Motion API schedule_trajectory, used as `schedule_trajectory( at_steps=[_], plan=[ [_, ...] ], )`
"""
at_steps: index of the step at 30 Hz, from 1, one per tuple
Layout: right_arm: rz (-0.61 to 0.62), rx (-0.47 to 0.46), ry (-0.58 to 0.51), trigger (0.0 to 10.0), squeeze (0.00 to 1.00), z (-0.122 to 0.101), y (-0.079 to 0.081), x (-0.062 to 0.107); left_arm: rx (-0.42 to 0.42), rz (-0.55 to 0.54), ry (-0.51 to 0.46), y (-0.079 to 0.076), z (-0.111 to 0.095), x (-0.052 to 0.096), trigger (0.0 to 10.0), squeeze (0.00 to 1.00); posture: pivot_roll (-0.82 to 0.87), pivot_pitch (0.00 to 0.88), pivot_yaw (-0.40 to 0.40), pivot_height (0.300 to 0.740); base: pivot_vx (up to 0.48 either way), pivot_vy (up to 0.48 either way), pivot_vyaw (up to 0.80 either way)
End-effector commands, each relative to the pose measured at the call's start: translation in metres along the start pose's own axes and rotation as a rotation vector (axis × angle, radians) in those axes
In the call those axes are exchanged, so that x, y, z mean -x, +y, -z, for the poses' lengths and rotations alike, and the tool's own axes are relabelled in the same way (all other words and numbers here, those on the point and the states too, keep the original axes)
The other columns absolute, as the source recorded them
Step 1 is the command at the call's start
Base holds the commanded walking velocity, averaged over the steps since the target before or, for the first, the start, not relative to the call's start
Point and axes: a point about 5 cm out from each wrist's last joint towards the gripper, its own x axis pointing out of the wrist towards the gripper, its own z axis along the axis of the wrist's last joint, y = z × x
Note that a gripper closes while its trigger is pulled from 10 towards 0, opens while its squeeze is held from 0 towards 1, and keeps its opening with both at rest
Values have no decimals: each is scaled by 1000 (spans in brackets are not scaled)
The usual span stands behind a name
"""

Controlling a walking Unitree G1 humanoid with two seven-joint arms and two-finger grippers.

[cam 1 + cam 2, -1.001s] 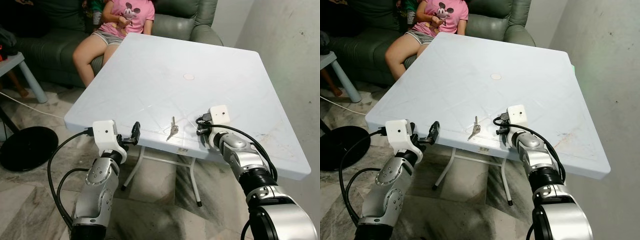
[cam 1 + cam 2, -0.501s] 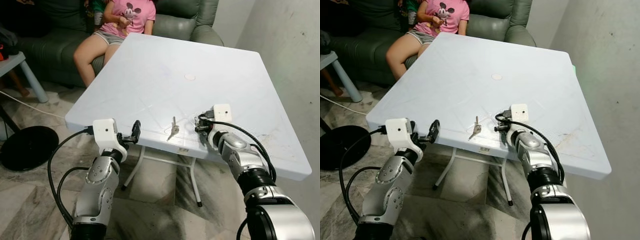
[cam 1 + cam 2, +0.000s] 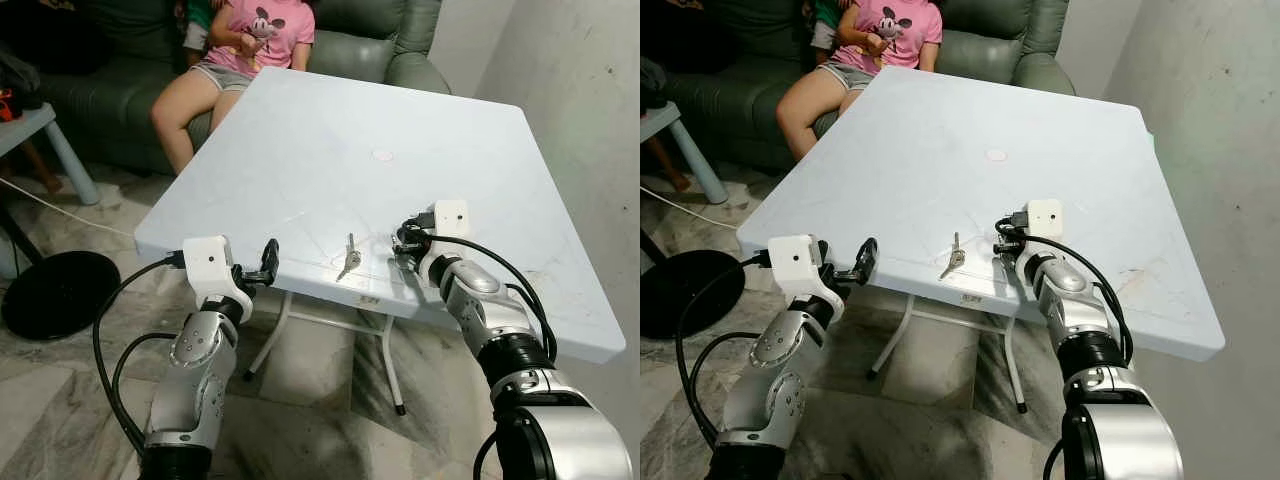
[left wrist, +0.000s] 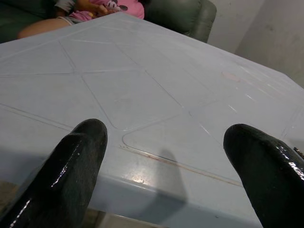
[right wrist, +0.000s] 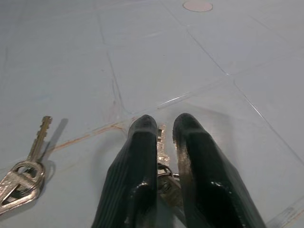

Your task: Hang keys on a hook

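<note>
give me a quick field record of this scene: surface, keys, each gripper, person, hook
surface: pale blue plastic folding table
loose keys: silver bunch on a ring, lying near the table's front edge
second keys: small metal bunch between the right gripper's fingers
right gripper: fingers closed on that second bunch, low over the table
left gripper: fingers open, at the table's front edge, holding nothing
person: in a pink shirt, seated on the dark green sofa behind the table
hook: none seen

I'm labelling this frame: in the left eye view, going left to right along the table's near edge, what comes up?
Left gripper → keys on the table → right gripper.
</note>
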Motion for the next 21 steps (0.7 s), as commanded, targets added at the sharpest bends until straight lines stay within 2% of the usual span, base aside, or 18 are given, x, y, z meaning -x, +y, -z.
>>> schedule_trajectory(
  at_steps=[1,2,3,4,6,9,11,12,13,15,18,21],
  plan=[
    [36,44,-5,10000,1000,-6,-5,-1,-2,-3,-1,-2,0,-2,10000,0,66,59,-94,732,0,0,0],
    [44,80,-4,10000,1000,-6,-6,-1,-2,-3,-1,-2,0,-2,10000,0,66,59,-94,732,0,0,0],
    [40,90,6,10000,659,-5,-6,-1,-2,-4,-1,-2,0,-2,10000,0,66,59,-94,732,0,0,0],
    [26,110,19,10000,0,-4,-5,-1,-2,-5,-1,-2,0,-2,10000,0,66,62,-93,732,0,0,0],
    [3,164,23,10000,0,-3,-6,0,-2,-7,-3,-2,-1,-2,10000,0,66,62,-93,732,0,0,0],
    [1,168,27,10000,0,-2,-6,0,-1,-8,-3,-2,-1,-2,10000,0,66,62,-93,732,0,0,0],
    [7,208,40,10000,0,-1,-8,1,-3,-8,-2,-1,0,-2,10000,0,66,62,-93,732,0,0,0],
    [-33,189,66,10000,851,3,-8,1,-3,-7,-1,-1,0,-2,10000,0,66,62,-93,732,0,0,0],
    [-29,190,55,10000,1000,1,-9,1,-3,-5,-1,-2,0,-2,10000,0,66,62,-93,732,0,0,0],
    [-33,191,50,10000,1000,1,-9,2,-2,-6,-1,-2,0,-2,10000,0,66,62,-93,732,0,0,0],
    [-20,239,80,10000,1000,3,-10,2,0,-6,-2,-2,0,-2,10000,0,65,64,-96,732,0,0,0],
    [-61,234,89,10000,1000,6,-7,2,-1,-7,-2,-3,0,-2,10000,0,66,65,-97,732,0,0,0]
  ],
)
